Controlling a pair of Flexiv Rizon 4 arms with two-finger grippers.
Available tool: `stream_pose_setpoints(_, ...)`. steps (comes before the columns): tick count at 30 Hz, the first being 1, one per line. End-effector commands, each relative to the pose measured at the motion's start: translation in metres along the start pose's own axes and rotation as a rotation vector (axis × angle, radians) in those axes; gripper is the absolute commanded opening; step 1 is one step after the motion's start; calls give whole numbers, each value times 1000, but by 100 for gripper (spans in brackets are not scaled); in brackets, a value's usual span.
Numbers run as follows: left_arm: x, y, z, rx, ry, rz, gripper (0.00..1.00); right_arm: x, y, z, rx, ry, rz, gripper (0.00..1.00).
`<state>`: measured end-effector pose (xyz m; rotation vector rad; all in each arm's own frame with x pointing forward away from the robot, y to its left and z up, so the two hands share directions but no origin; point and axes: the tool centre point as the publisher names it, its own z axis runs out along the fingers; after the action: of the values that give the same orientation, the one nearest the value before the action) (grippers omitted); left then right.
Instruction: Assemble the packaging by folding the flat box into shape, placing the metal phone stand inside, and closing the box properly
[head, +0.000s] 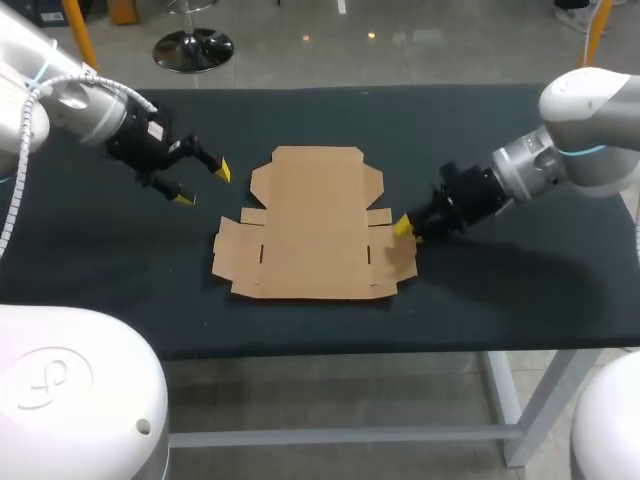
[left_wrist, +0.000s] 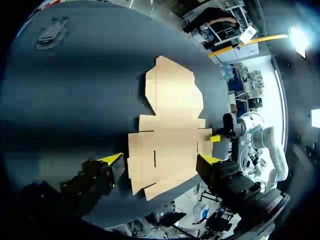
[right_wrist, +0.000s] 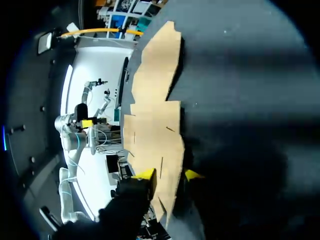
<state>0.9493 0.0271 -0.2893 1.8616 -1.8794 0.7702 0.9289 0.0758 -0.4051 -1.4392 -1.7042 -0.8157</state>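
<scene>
The flat brown cardboard box (head: 315, 225) lies unfolded in the middle of the black table (head: 500, 290). My left gripper (head: 202, 184) hovers open just left of the box, holding nothing; in the left wrist view the box (left_wrist: 170, 135) lies ahead of its spread tips (left_wrist: 161, 160). My right gripper (head: 405, 228) is at the box's right side flap. In the right wrist view its yellow tips (right_wrist: 170, 175) stand a little apart with the flap's edge (right_wrist: 172, 165) between them. A small grey metal object (left_wrist: 52, 32), apparently the phone stand, lies on the table far from the box.
Bare black table surrounds the box on every side. The table's front edge (head: 330, 350) runs close below the box. My right gripper (left_wrist: 215, 137) also shows in the left wrist view, at the flap.
</scene>
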Motion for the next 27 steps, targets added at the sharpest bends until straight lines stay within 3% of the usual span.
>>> stream_pose_setpoints(1,1,-2,-1,-3,-5,0,100,7,-5,-15,-14,-15,-14,100)
stream_pose_setpoints(11,3,-5,-5,9,-15,10,100,19,0,-61,-72,-139,-73,100)
stream_pose_setpoints(14,3,-7,-7,17,-19,17,100,19,5,-75,-114,-183,-76,81)
stream_pose_setpoints(23,3,-13,-8,43,-68,56,100,29,22,-112,-238,-325,-126,46)
stream_pose_setpoints(24,3,-14,-8,49,-80,60,86,30,25,-116,-243,-336,-137,44)
stream_pose_setpoints(25,2,-15,-8,55,-98,62,57,31,27,-119,-253,-357,-143,42)
stream_pose_setpoints(26,2,-15,-7,64,-117,59,16,32,29,-122,-264,-368,-148,39)
stream_pose_setpoints(27,1,-16,-7,69,-128,53,0,33,31,-125,-272,-378,-154,33)
